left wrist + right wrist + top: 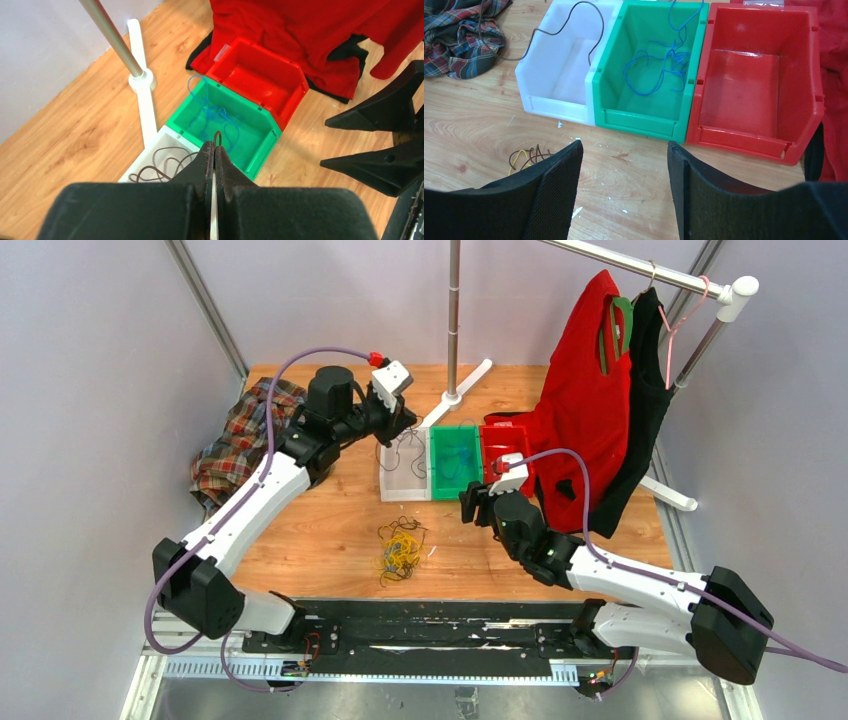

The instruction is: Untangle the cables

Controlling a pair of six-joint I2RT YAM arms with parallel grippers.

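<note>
Tangle [400, 550] of yellow and dark cables: on the table [320, 530], between the two arms, well short of the bins.

Blue cable [664, 65]: loose in the green bin [639, 122], one strand reaching up to the far rim.

Dark cable [155, 170]: coils lie in the white bin [554, 107] and a strand rises out of it. A small loop of it shows at the tips of the left gripper [215, 147], which is clenched on it above the white and green bins.

White, green and red bin [744, 137] stand in a row, touching, white at the left.

Right gripper [624, 150]: released, jaws wide apart with bare table between them, just in front of the green and red bins.

Plaid cloth [240, 435] is heaped left of the white bin. Red shirt [580, 410] hangs from a rack, draping down beside the red bin.
</note>
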